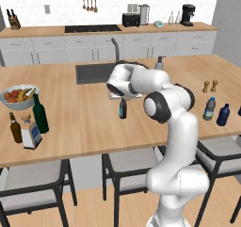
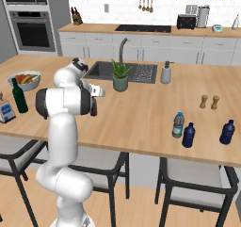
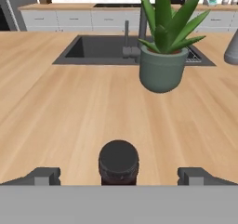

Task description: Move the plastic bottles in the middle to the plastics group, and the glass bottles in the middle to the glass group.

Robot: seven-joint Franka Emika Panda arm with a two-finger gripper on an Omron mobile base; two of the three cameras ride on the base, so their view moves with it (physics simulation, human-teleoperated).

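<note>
Hovering over the slim dark bottle (image 3: 118,161) upright on the counter (image 3: 60,121), the gripper (image 3: 119,176) has fingers (image 3: 42,175) spread wide, touching nothing.

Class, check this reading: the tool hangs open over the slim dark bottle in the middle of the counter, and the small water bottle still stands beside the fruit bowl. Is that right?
One part is wrong. The water bottle stands at the far right end by the dark blue bottle, not beside the fruit bowl; the left base view shows it. The tool does hang open over the slim dark bottle.
</note>
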